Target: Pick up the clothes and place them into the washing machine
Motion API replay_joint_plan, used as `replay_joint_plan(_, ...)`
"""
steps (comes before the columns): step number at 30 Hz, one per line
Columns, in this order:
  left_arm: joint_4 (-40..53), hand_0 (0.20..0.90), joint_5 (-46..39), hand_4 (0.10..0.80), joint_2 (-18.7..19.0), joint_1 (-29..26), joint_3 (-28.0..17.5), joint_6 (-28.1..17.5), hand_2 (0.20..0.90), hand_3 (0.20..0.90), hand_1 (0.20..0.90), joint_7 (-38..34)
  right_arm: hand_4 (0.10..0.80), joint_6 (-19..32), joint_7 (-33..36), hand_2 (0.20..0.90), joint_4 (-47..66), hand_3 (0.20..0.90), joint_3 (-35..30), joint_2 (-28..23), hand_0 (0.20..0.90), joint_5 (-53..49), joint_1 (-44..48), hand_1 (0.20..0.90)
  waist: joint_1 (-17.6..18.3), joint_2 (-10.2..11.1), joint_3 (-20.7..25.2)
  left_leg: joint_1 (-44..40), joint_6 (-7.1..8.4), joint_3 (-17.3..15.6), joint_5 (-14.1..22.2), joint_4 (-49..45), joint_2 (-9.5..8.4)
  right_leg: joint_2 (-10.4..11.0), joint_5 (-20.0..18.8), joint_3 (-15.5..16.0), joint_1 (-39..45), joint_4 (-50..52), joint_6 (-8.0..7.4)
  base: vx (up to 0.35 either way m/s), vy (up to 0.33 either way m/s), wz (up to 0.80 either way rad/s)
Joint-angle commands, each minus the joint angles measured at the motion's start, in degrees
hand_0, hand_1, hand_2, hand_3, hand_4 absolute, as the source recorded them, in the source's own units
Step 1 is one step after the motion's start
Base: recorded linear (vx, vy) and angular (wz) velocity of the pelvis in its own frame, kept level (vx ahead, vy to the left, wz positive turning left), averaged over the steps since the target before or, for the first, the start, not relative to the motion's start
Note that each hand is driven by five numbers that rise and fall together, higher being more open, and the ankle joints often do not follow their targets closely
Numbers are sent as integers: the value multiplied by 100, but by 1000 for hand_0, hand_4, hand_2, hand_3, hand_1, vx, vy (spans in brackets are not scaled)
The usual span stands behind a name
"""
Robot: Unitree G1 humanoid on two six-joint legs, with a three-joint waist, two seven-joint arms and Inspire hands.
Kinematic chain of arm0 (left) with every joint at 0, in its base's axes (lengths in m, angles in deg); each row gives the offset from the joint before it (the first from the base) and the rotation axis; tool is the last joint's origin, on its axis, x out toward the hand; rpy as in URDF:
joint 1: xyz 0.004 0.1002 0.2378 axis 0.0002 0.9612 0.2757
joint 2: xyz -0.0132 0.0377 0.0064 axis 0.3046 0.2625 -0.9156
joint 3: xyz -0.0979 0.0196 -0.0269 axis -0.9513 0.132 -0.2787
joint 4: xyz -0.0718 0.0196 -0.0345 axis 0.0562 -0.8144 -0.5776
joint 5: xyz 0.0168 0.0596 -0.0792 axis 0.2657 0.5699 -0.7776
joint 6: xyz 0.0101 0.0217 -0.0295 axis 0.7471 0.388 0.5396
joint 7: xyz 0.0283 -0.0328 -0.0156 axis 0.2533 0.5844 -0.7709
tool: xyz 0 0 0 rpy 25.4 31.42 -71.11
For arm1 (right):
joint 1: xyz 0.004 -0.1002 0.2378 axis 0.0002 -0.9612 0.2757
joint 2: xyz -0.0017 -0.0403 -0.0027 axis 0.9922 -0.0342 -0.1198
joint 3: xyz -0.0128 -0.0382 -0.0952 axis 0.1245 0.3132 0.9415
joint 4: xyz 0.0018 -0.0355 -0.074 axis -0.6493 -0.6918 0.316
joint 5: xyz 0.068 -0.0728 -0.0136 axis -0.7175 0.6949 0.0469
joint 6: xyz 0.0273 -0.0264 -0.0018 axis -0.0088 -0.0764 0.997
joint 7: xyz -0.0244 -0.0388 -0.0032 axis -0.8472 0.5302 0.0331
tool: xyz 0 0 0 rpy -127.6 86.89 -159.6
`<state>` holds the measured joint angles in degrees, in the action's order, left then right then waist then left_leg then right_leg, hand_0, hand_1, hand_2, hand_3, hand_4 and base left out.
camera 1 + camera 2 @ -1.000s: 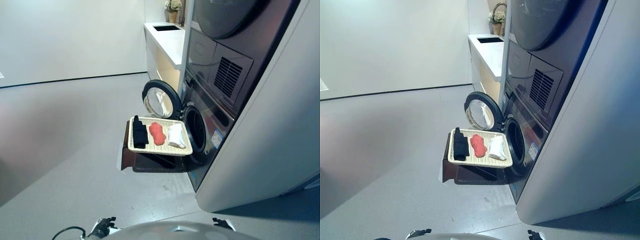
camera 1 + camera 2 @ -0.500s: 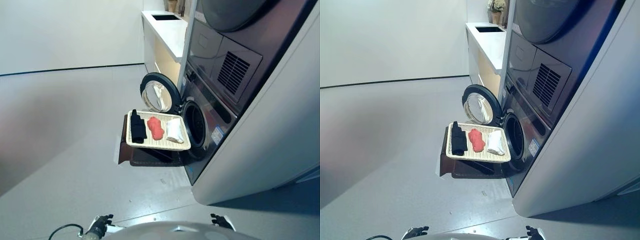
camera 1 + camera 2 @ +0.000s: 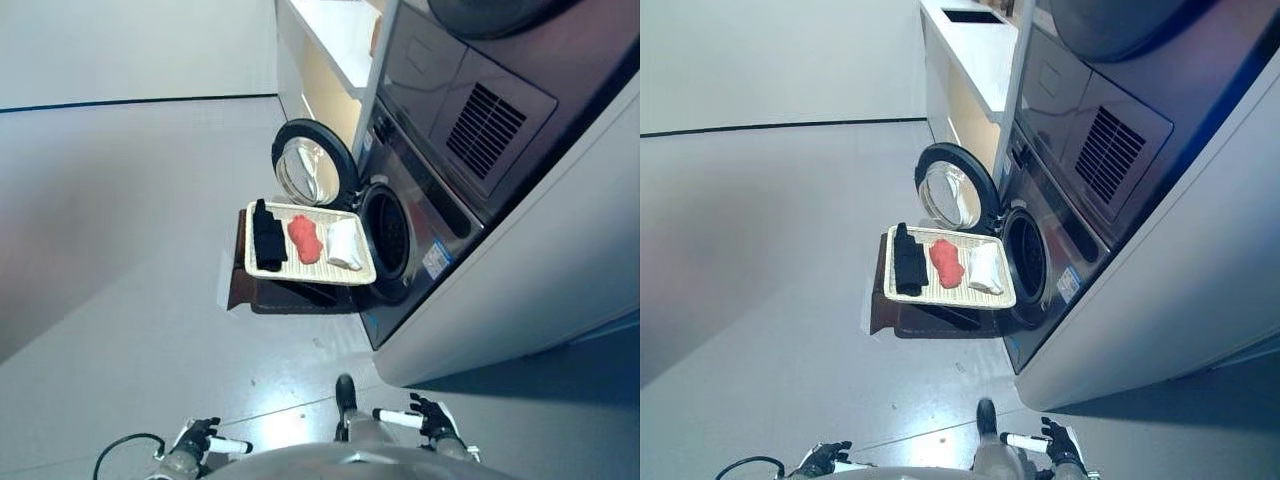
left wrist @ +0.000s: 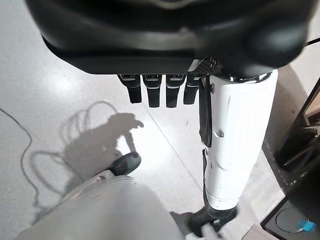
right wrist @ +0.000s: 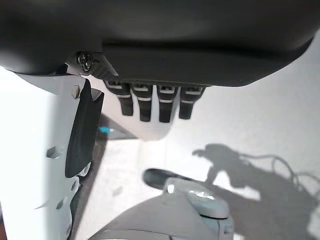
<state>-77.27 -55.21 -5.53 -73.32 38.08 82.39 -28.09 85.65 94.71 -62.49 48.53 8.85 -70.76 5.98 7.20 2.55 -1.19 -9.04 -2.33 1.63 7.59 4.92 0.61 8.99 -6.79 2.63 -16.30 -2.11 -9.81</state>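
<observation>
1. On my left hand (image 4: 160, 90) the fingers (image 4: 152, 95) hang straight and relaxed in its wrist view, spread over bare floor, holding nothing and touching nothing.
2. The right hand (image 5: 155, 102) is the same: fingers (image 5: 145, 107) loose and straight, empty, with the pale rounded wall end and floor past them. In the head views both hands sit low at my sides, well apart from the work.
3. The clothes are all out ahead on a pale slatted tray (image 3: 300, 272): a black piece (image 3: 267, 235) on the left, a red piece (image 3: 303, 239) in the middle, a white piece (image 3: 345, 243) on the right, nearest the washing machine (image 3: 420, 215).
4. The tray rests on a dark low bench (image 3: 270, 295) just in front of the drum opening (image 3: 388, 232); the round door (image 3: 312, 178) stands swung open behind the tray.
5. What worries me: the tray overhangs the bench on the machine side, so I judge that a heavy press while grabbing the white piece could tip it.
6. Walking in too fast could bump the bench or the open door.
7. The pieces lie close together, so a wide grab may drag a neighbour off the tray onto the floor (image 3: 130, 250).
8. A loose pinch could let cloth slip short of the drum.
</observation>
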Motion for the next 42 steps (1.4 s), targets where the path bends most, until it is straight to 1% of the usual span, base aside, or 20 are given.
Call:
replay_joint_plan(1, 265, 900, -164, 800, -2, -223, -18, -254, 900, 900, 900, -112, 800, -153, 136, 900, -326, 900, 144, -334, 900, 231, -518, 900, 169, -167, 121, -1135, 261, 165, 519, 8, -33, -284, -978, -235, -492, 5, 142, 327, -169, 70)
replay_joint_plan(4, 289, 900, -270, 800, -92, -203, 38, -287, 900, 900, 900, -151, 800, -108, 143, 900, -280, 900, 113, -375, 900, 181, -526, 900, 193, -282, 231, -1171, 333, 224, 257, 8, 155, -470, -1000, -360, -414, 47, 209, 283, -176, 82)
replay_joint_plan(5, 291, 900, -341, 800, -177, -197, 86, -321, 900, 900, 900, -158, 800, -51, 147, 900, -225, 900, 127, -422, 900, 133, -491, 900, 184, -405, 328, -946, 457, 279, -237, -536, 295, -674, -934, -345, -305, 78, 354, 360, -271, 33)
replay_joint_plan(6, 349, 900, -375, 800, -222, -234, 140, -329, 900, 900, 900, -142, 800, -10, 160, 900, -161, 900, 129, -488, 900, 39, -425, 900, 146, -420, 320, -567, 612, 268, -781, -1401, 283, -812, -738, -316, -30, 45, 541, 358, -272, 14)
replay_joint_plan(7, 349, 900, -376, 800, -224, -235, 141, -328, 900, 900, 900, -142, 800, -10, 160, 900, -161, 900, 127, -489, 900, 38, -424, 900, 150, -424, 317, -558, 616, 274, -769, -1422, 288, -814, -737, -309, -27, 44, 544, 425, -335, -6)
replay_joint_plan(8, 419, 900, -378, 800, -261, -324, 172, -324, 900, 900, 900, -157, 800, 7, 167, 900, -111, 900, 146, -540, 900, -32, -363, 900, 89, -339, 277, -66, 729, 196, -1292, -2780, 275, -909, -479, -339, 407, -27, 782, 250, -203, -16)
replay_joint_plan(9, 419, 900, -378, 800, -257, -326, 171, -324, 900, 900, 900, -157, 800, 7, 167, 900, -111, 900, 146, -535, 900, -32, -361, 900, 103, -315, 287, -51, 728, 210, -1316, -2767, 251, -882, -480, -336, 392, -22, 780, 329, -270, -16)
replay_joint_plan(12, 626, 900, -463, 800, -261, -489, 212, -369, 900, 900, 900, -180, 800, 1, 201, 900, -68, 900, 249, -615, 900, -75, -269, 900, -83, -23, 85, 677, 755, 105, -1573, -4286, 52, -772, -234, -432, 886, -15, 952, 291, -223, -23)
replay_joint_plan(14, 721, 900, -528, 800, -256, -490, 195, -417, 900, 900, 900, -227, 800, 11, 248, 900, -41, 900, 401, -599, 900, -104, -203, 900, -316, 203, 15, 1345, 606, -177, -1504, -4430, 135, -774, -27, -601, 1202, 32, 1052, 325, -189, -34)
replay_joint_plan(18, 655, 900, -575, 800, -259, -391, 123, -445, 900, 900, 900, -274, 800, 39, 281, 900, -99, 900, 483, -536, 900, -125, -139, 900, -571, 278, -47, 2059, 494, -414, -1357, -3886, 454, -856, 172, -835, 1574, 9, 1012, 253, -18, -22)
replay_joint_plan(20, 580, 900, -597, 800, -228, -344, 35, -423, 900, 900, 900, -314, 800, 55, 316, 900, -150, 900, 558, -510, 900, -97, -108, 900, -678, 267, -71, 2260, 506, -394, -1496, -2975, 705, -881, 336, -916, 1770, -24, 933, 242, 93, -28)
replay_joint_plan(24, 444, 900, -574, 800, -186, -310, -42, -395, 900, 900, 900, -370, 800, 111, 379, 900, -174, 900, 633, -553, 900, -113, -27, 900, -877, 13, 1, 2192, 727, -119, -1937, -667, 996, -922, 708, -1119, 2236, -159, 688, 354, 212, -34)
replay_joint_plan(25, 302, 900, -553, 800, -177, -334, -29, -375, 900, 900, 900, -370, 800, 111, 372, 900, -163, 900, 614, -573, 900, -157, 4, 900, -866, -29, 51, 2008, 840, -292, -2050, -313, 1025, -816, 813, -1127, 2417, -162, 599, 351, 270, -34)
replay_joint_plan(28, 275, 900, -521, 800, -167, -299, -48, -379, 900, 900, 900, -350, 800, 107, 332, 900, -172, 900, 584, -582, 900, -181, 39, 900, -914, -26, 206, 1829, 779, -217, -1852, -285, 900, -660, 888, -1177, 2500, -102, 516, 237, 207, -84)
replay_joint_plan(31, 383, 900, -430, 800, -108, -410, 15, -412, 900, 900, 900, -277, 800, 94, 298, 900, -362, 900, 383, -563, 900, -276, 81, 900, -922, 61, 412, 1684, 629, -384, -1484, -484, 604, -303, 834, -1158, 2495, 340, 270, 220, 253, -64)
replay_joint_plan(33, 423, 900, -415, 800, -80, -452, 26, -409, 900, 900, 900, -280, 800, 86, 274, 900, -392, 900, 330, -567, 900, -323, 109, 900, -929, 74, 434, 1639, 572, -416, -1404, -508, 526, -246, 719, -1200, 2408, 629, 217, 98, 142, -8)
replay_joint_plan(36, 558, 900, -432, 800, 20, -553, 52, -415, 900, 900, 900, -290, 800, 124, 218, 900, -307, 900, 302, -573, 900, -403, 205, 900, -882, -6, 340, 1364, 339, -400, -1206, -450, 307, -240, 7, -1362, 1719, 2082, 129, 75, 206, 10)
replay_joint_plan(38, 579, 900, -447, 800, 87, -661, 85, -401, 900, 900, 900, -316, 800, 120, 245, 900, -264, 900, 314, -566, 900, -431, 305, 900, -798, -150, 110, 1166, 191, -362, -1126, -445, 253, -322, -313, -1170, 1201, 2926, 150, 40, 254, -2)
replay_joint_plan(40, 502, 900, -403, 800, 114, -658, 83, -365, 900, 900, 900, -279, 800, 126, 249, 900, -247, 900, 273, -570, 900, -445, 312, 900, -754, -256, 46, 1013, 141, -314, -1064, -390, 233, -330, -157, -847, 912, 3169, 221, 117, 220, 10)
replay_joint_plan(42, 356, 900, -370, 800, 125, -568, -1, -332, 900, 900, 900, -218, 800, 108, 238, 900, -275, 900, 203, -580, 900, -436, 288, 900, -745, -262, 96, 794, 151, -325, -973, -267, 145, -200, 135, -267, 828, 2632, 288, 230, 130, 1)
